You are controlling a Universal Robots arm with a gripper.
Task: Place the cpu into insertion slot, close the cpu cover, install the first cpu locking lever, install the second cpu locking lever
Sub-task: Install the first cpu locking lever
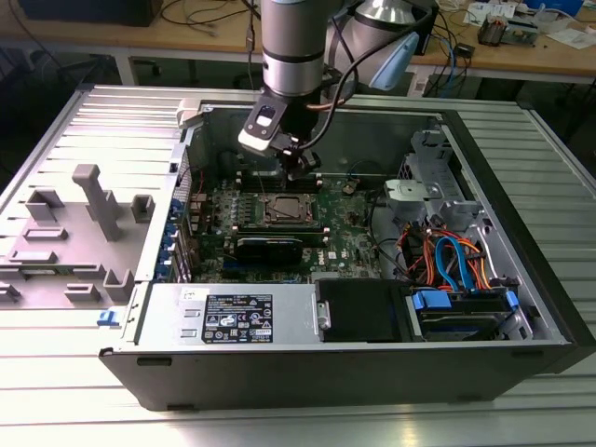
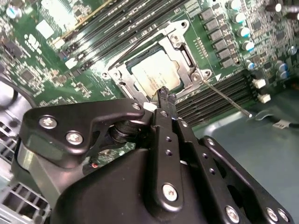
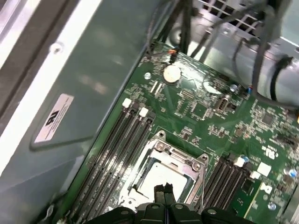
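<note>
The cpu (image 2: 153, 73) lies flat in its socket on the green motherboard, its silvery-tan top facing up; it also shows in the first wrist view (image 3: 161, 176) and the exterior view (image 1: 287, 209). The cpu cover (image 2: 183, 43), a thin silvery frame, lies down around it. One thin wire locking lever (image 2: 228, 98) sticks out sideways over the memory slots, away from the socket. My gripper (image 2: 166, 95) hovers just above the socket's near edge, fingers pressed together with nothing between them. In the exterior view my gripper (image 1: 294, 169) hangs above the socket's far side.
Black memory slots (image 3: 119, 149) flank the socket on both sides. The open computer case (image 1: 521, 233) walls in the board, with cables and drive bays at the exterior view's right and a power supply (image 1: 233, 317) in front. Grey fixtures (image 1: 93, 200) stand at the left.
</note>
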